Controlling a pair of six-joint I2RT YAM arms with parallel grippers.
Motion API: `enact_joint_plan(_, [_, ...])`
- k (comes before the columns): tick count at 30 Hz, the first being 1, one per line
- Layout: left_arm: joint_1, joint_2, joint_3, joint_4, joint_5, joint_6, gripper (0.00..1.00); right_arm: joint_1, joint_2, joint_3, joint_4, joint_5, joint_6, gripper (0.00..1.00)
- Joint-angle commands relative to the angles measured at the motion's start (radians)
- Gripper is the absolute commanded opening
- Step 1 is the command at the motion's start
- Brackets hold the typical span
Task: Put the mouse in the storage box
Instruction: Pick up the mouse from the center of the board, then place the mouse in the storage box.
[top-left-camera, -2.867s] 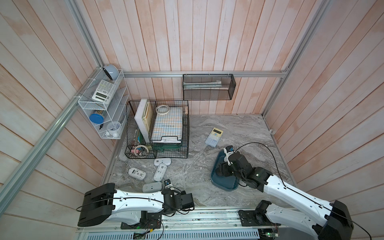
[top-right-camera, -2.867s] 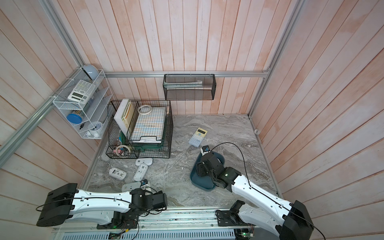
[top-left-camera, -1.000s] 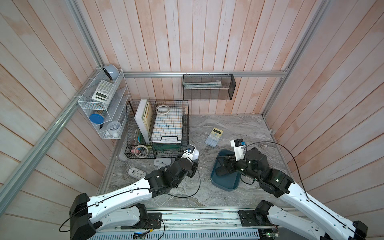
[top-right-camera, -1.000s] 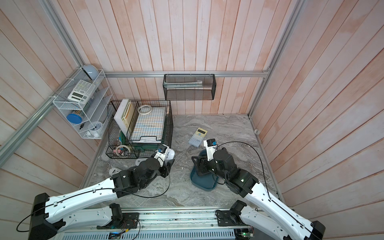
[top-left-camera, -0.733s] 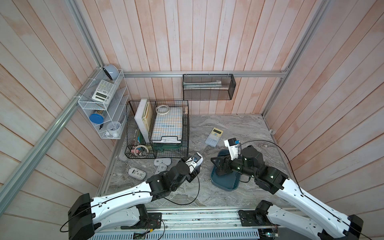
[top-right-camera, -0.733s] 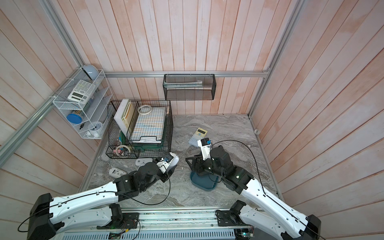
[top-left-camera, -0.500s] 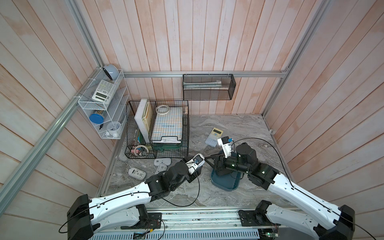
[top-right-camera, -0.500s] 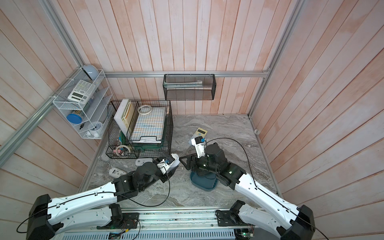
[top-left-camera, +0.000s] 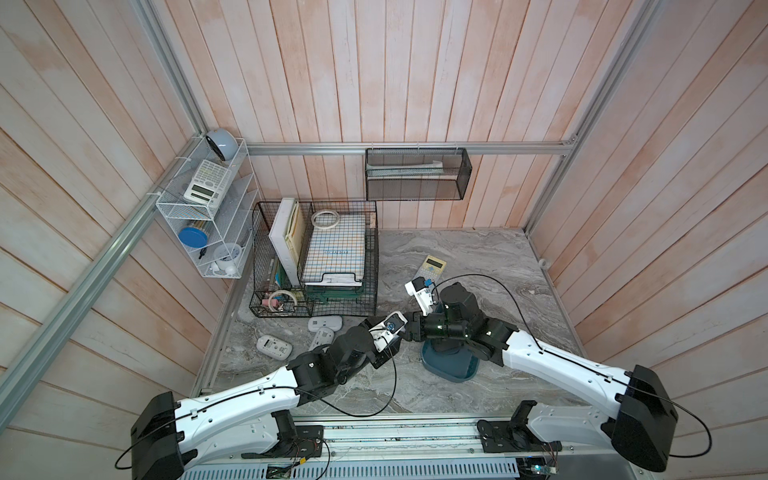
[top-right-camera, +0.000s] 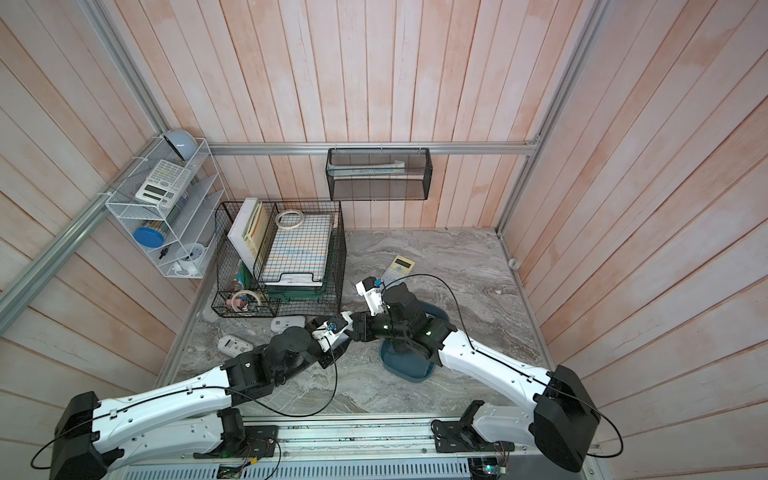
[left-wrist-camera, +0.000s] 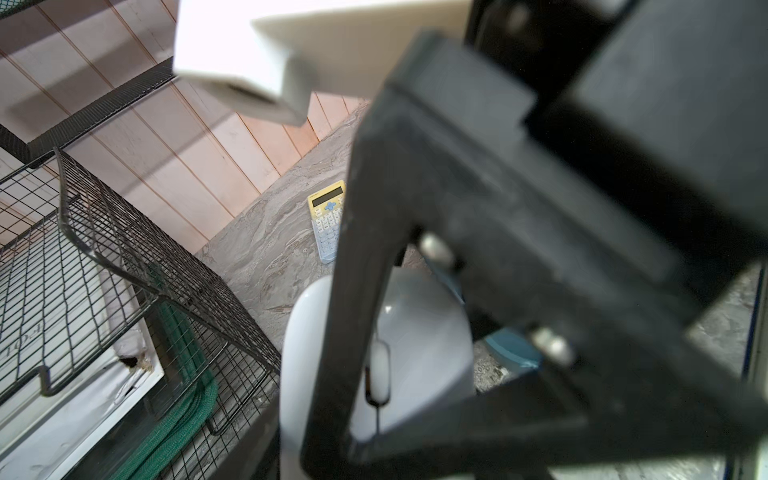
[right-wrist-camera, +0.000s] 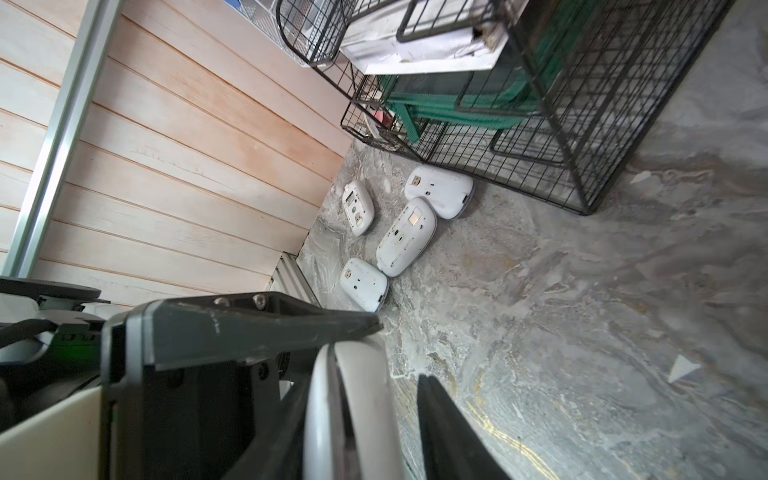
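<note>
Over the gray table (top-left-camera: 478, 257), just beside the box (top-left-camera: 453, 368), the left gripper (top-left-camera: 397, 338) squeezes the mouse (left-wrist-camera: 419, 328) in the air. The right gripper (right-wrist-camera: 397, 353) sits loosely around it, likely taking it because it is nearer the box.

Both top views hang high over my base, looking down toward twelve o'clock at the table (top-left-camera: 478, 257). Wrist cameras sit close (left faces one o'clock, right nine), sharing the mouse (left-wrist-camera: 424, 332); all four show the wire basket (top-left-camera: 372, 286).
</note>
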Motion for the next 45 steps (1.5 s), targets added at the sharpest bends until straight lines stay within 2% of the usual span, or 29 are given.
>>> enact_joint_plan(1, [-0.001, -0.008, 0.004, 0.046, 0.004, 0.014, 0.40, 0.024, 0.032, 0.035, 0.022, -0.041, 0.023, 0.41])
enact_joint_plan(4, [0.000, -0.013, 0.007, 0.039, 0.006, 0.009, 0.42, 0.028, 0.045, 0.037, 0.019, -0.043, 0.023, 0.34])
enact_joint_plan(7, [-0.001, -0.024, 0.000, 0.042, -0.005, -0.009, 0.54, 0.028, 0.032, 0.038, 0.012, -0.015, 0.009, 0.25])
enact_joint_plan(10, [0.000, -0.035, -0.011, 0.053, -0.050, -0.043, 0.79, 0.020, 0.014, 0.040, 0.002, 0.022, 0.001, 0.23])
enact_joint_plan(11, [0.000, -0.038, -0.016, 0.057, -0.072, -0.058, 0.99, 0.012, 0.009, 0.041, -0.003, 0.034, 0.002, 0.23])
enact_joint_plan(14, [0.000, -0.052, -0.025, 0.049, -0.130, -0.104, 1.00, -0.036, -0.007, 0.032, -0.017, 0.047, 0.009, 0.23])
enact_joint_plan(19, [0.000, -0.100, -0.043, -0.031, -0.252, -0.232, 1.00, -0.209, -0.092, -0.043, -0.083, 0.047, -0.003, 0.23])
enact_joint_plan(23, [0.003, -0.160, -0.060, -0.162, -0.440, -0.434, 1.00, -0.376, -0.243, -0.161, -0.198, 0.123, -0.061, 0.24])
enact_joint_plan(25, [0.010, -0.192, -0.054, -0.267, -0.545, -0.562, 1.00, -0.416, -0.309, -0.221, -0.260, 0.195, -0.077, 0.23])
enact_joint_plan(29, [0.025, -0.249, -0.079, -0.341, -0.488, -0.626, 1.00, -0.426, -0.356, -0.325, -0.293, 0.252, -0.089, 0.24])
enact_joint_plan(33, [0.026, -0.261, -0.098, -0.343, -0.390, -0.653, 1.00, -0.424, -0.338, -0.380, -0.256, 0.164, -0.055, 0.24])
enact_joint_plan(36, [0.026, -0.249, -0.105, -0.328, -0.392, -0.628, 1.00, -0.417, -0.329, -0.416, -0.182, 0.097, -0.033, 0.24])
enact_joint_plan(45, [0.029, -0.159, -0.075, -0.325, -0.394, -0.600, 1.00, -0.379, -0.231, -0.342, -0.327, 0.148, -0.131, 0.26])
